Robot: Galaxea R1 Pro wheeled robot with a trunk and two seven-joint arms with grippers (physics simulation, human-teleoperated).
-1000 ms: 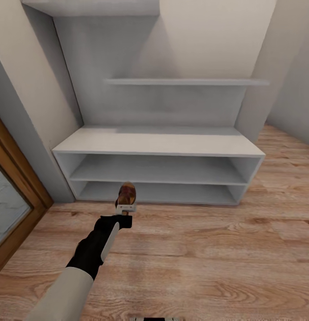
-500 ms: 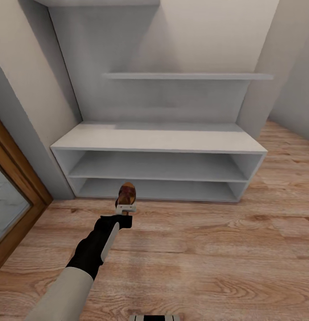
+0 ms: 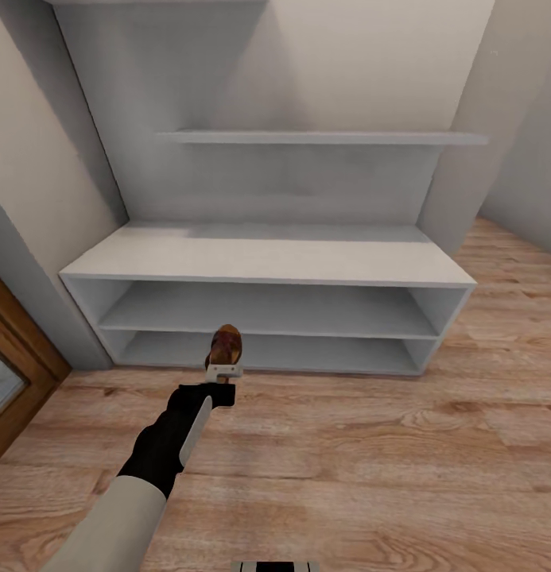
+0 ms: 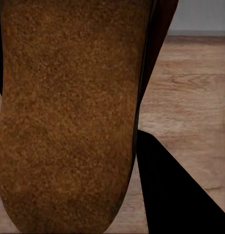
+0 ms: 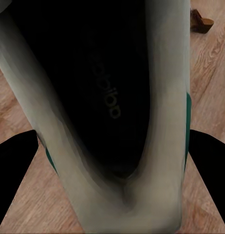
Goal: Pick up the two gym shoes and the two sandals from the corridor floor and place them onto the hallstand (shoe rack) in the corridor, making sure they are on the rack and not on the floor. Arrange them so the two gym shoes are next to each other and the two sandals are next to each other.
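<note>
My left gripper [image 3: 224,371] is shut on a brown sandal [image 3: 225,347], held above the wood-plank corridor floor [image 3: 370,453] just in front of the hallstand [image 3: 267,260]. The stand is a low white bench with two open tiers. In the left wrist view the sandal's grainy brown surface [image 4: 68,112] lies close to the lens beside a black finger [image 4: 176,195]. My right gripper [image 5: 112,190] is shut on a white gym shoe [image 5: 156,122] with a green side stripe, black fingers [image 5: 12,168] on either side. A second sandal [image 5: 201,22] lies on the floor beyond it.
A wooden door frame [image 3: 13,361] stands at the left, next to a grey wall corner. A thin upper shelf [image 3: 323,137] runs across the stand's back panel. A wall [image 3: 466,143] closes in at the right, with open floor past the stand's right end.
The whole head view has shifted, so the camera moved: the door frame slid toward the left edge and the hallstand looks wider. My left arm and the sandal keep the same pose.
</note>
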